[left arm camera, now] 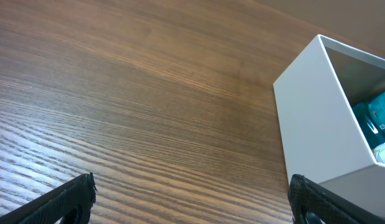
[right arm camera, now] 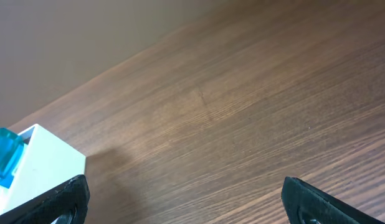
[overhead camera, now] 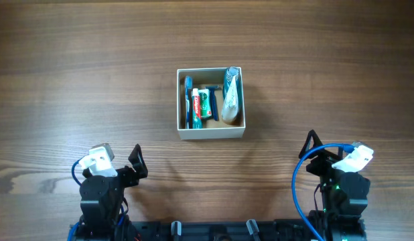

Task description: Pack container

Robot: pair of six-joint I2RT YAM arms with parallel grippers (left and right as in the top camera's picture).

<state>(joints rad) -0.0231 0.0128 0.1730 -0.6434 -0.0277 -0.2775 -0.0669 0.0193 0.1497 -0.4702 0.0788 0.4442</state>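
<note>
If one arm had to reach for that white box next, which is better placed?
Probably the left gripper: it sits slightly nearer the container than the right gripper, and its wrist camera shows the container close, the right's only a corner. Both are open.

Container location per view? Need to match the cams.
Overhead: container at centre, slightly above the middle.
Left wrist: container at right edge, white outer wall showing.
Right wrist: container in bottom-left corner.
Shared landmark: wood-grain table under it.
</note>
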